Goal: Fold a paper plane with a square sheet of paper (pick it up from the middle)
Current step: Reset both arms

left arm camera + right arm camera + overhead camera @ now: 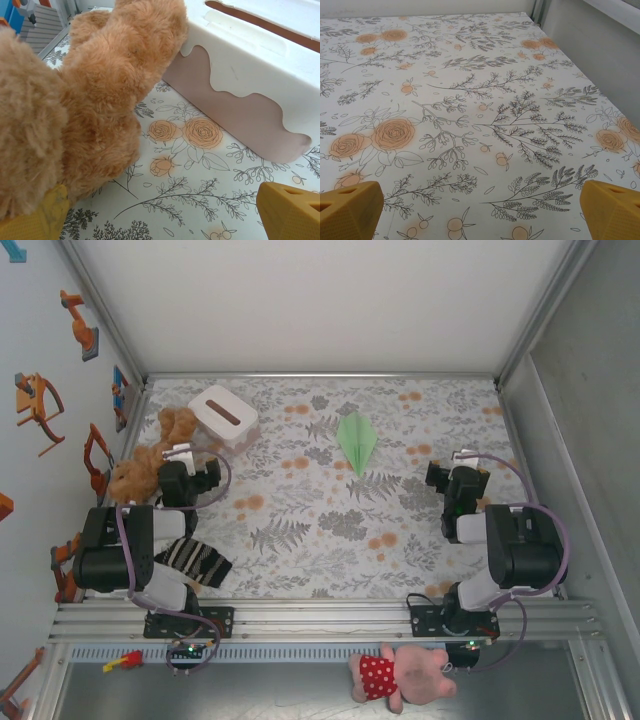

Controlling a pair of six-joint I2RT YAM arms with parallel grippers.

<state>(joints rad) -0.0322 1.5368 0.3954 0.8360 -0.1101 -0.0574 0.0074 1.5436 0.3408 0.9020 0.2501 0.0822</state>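
The square sheet of paper lies folded into a pale green paper plane (pixel 357 440), a narrow dart with a centre crease, flat on the flowered tablecloth (pixel 320 530) at the back middle, nose toward the near edge. My left gripper (pixel 195 462) stands open at the left, far from the plane, between a brown teddy bear and a white box; the bear's fur and cloth lie between its yellow fingers (pixel 287 212) in the left wrist view (pixel 165 220). My right gripper (pixel 452 468) is open at the right of the plane, over bare cloth (pixel 482 212), its fingers (pixel 350 210) wide apart.
The brown teddy bear (pixel 150 455) (pixel 75 100) presses against the left gripper's left finger. The white box (pixel 222 415) (pixel 250 75) with a dark slot stands just behind. A striped dark cloth (pixel 195 560) lies by the left arm. A pink plush toy (pixel 400 675) sits below the table's front rail.
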